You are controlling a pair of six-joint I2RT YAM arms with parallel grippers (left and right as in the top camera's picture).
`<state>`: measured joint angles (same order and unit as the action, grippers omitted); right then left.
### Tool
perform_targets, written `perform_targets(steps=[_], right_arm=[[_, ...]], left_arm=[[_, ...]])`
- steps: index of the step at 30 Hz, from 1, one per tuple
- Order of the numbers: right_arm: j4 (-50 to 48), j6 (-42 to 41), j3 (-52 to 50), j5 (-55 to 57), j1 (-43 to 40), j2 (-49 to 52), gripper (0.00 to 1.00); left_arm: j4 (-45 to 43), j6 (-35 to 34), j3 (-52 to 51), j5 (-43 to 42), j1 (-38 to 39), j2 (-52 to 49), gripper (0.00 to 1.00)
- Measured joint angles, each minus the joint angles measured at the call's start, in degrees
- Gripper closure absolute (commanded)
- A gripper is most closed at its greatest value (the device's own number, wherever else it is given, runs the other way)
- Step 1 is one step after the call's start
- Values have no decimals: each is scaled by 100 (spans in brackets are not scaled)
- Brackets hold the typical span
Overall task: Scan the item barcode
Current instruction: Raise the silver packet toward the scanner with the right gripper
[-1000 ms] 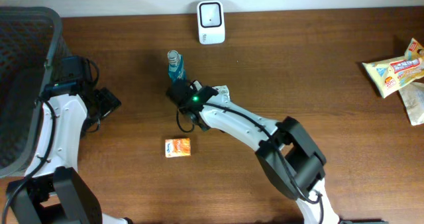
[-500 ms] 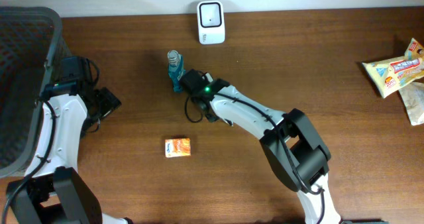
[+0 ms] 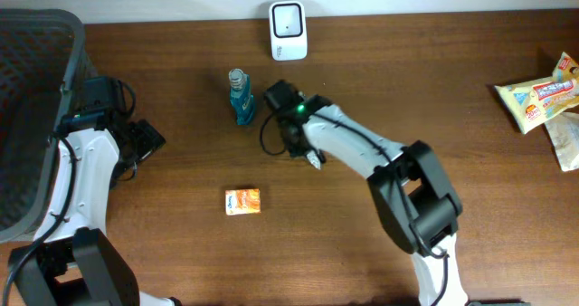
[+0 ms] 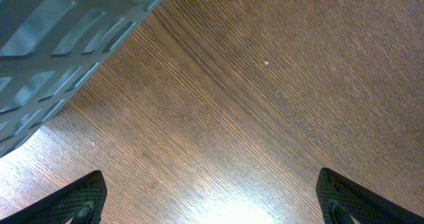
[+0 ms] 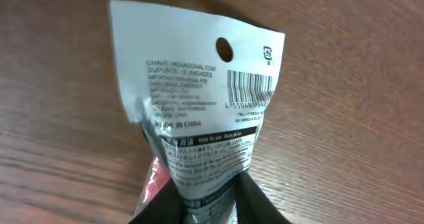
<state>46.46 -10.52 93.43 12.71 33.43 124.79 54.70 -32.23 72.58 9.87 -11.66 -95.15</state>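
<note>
My right gripper (image 5: 209,199) is shut on the lower end of a white plastic packet (image 5: 199,98), pinched between both fingers. The packet's printed back faces the right wrist camera, with its barcode (image 5: 250,86) near the hang hole. In the overhead view the right gripper (image 3: 298,143) sits mid-table, and a bit of the packet (image 3: 313,158) shows beside it. The white scanner (image 3: 289,30) stands at the table's far edge, behind the gripper. My left gripper (image 4: 212,204) is open over bare wood, and it is near the left edge (image 3: 147,139) in the overhead view.
A teal bottle (image 3: 240,94) stands just left of the right wrist. A small orange box (image 3: 242,201) lies nearer the front. Snack packets (image 3: 539,93) lie at the far right. A dark mesh basket (image 3: 36,116) fills the left edge; its grey rim (image 4: 59,45) shows beside the left gripper.
The right gripper has moved right, away from the teal bottle, and its jaws have closed on the white packet. The left arm has not moved.
</note>
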Motion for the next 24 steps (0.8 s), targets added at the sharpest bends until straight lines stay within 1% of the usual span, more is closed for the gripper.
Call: perform_targets(steps=[4,11,14,16,17,19,20,24], right_arm=[[57,-11,0,-964,-579,-90,78],[107,-26,-2,-3123,-1633,-107,78],[313,-26,-2,-3727,-2238,-109,78],[479,-22,-2,-3877,-2651,-107,78],[588,-11,-2,-3886,-2833,-107,75],[782,20,-2,-3807,-3191,-107,63],[881,22,-2,-3685,-3348,-107,61],[1187,179,0,-3401,-3598,-109,60]], left_arm=[[0,0,0,0,0,0,1],[0,-2,0,0,0,0,1],[0,-2,0,0,0,0,1],[0,0,0,0,0,0,1],[0,-2,0,0,0,0,1],[0,-2,0,-2,0,0,1],[0,-2,0,0,0,0,1],[0,-2,0,0,0,0,1]])
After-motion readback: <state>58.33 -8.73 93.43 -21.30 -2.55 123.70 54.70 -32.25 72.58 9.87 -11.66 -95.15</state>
